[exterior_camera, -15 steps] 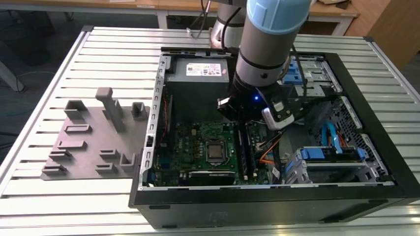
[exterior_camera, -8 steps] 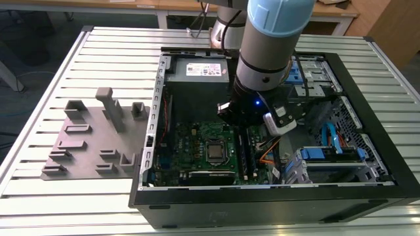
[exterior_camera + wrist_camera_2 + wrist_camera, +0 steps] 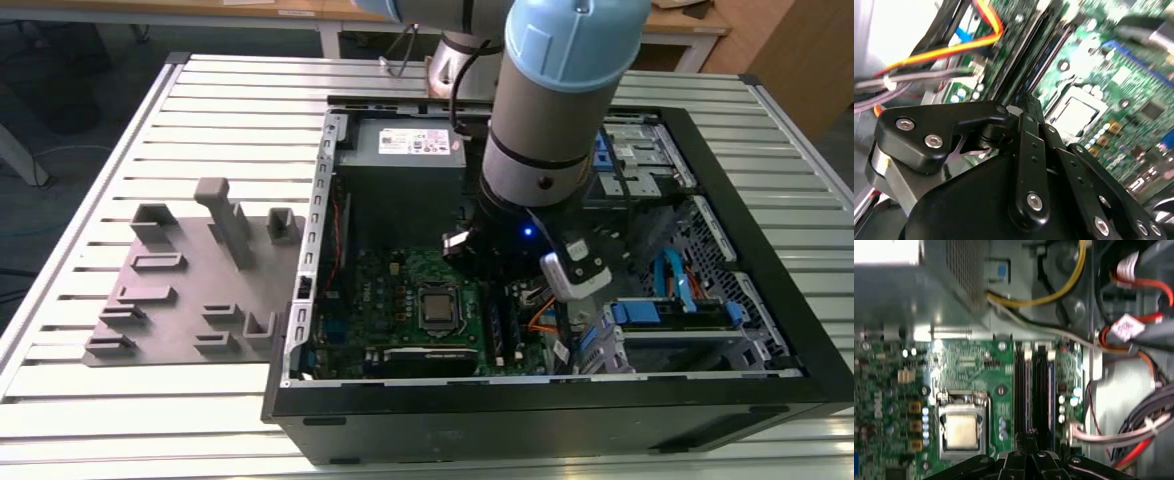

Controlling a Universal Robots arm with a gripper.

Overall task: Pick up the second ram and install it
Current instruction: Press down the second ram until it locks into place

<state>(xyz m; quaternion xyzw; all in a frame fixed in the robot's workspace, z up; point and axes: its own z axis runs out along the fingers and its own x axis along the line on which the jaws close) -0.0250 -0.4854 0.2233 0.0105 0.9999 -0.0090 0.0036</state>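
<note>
In the exterior view, the arm (image 3: 554, 120) is reaching down into an open computer case (image 3: 747, 395) that is lying on the slatted table (image 3: 200, 420); its lower end is hanging over the green motherboard (image 3: 387, 290), just to the exterior view's right of the processor socket (image 3: 438, 308); a grey moulded fixture (image 3: 174, 290) is sitting on the table well away from it, outside the case.

In the second wrist view, the claw (image 3: 1026, 102) is showing its black linkages drawn in, with the fingertips (image 3: 1029, 107) meeting; the long dark memory slots (image 3: 1041, 55) are running away directly beyond the tips; the processor socket (image 3: 1076, 112) is lying to one side of the claw and orange-and-yellow cables (image 3: 944, 50) to the other.

In the first wrist view, the claw (image 3: 1026, 432) is again appearing closed, its tips sitting right over the memory slots (image 3: 1039, 385); the processor socket (image 3: 961, 432) is lying beside it; red and orange cables (image 3: 1149, 290) are crossing the far side of the slots.

The second ram is not standing out from the dark slots under the claw; it is not pinched between the tips, but I cannot tell whether it is seated in a slot.
</note>
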